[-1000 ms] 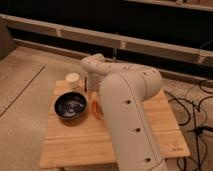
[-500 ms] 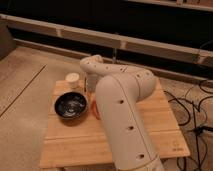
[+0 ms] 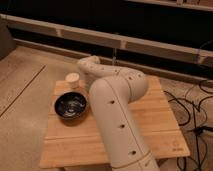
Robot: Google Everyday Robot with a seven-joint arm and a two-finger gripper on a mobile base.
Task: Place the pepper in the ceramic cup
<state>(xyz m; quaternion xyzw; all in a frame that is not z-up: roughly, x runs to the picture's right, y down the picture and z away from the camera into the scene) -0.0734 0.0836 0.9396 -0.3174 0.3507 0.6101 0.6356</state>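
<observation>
End effector (image 3: pixel 86 72) mostly hidden behind arm, just right of ceramic cup (image 3: pixel 73 78); grip state cannot tell. Pepper not visible, probably occluded. Best: make sure of grip on pepper first, then center over cup, lower pepper tip-first, clear of black bowl (image 3: pixel 72 106).

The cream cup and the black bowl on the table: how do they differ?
The ceramic cup is pale cream, while the bowl is glossy black. The cup is small and narrow, and the bowl is much wider. The cup stands toward the far edge of the table, and the bowl sits nearer the camera. Both are round, upright and left of the white arm, which hides the gripper behind it.
</observation>
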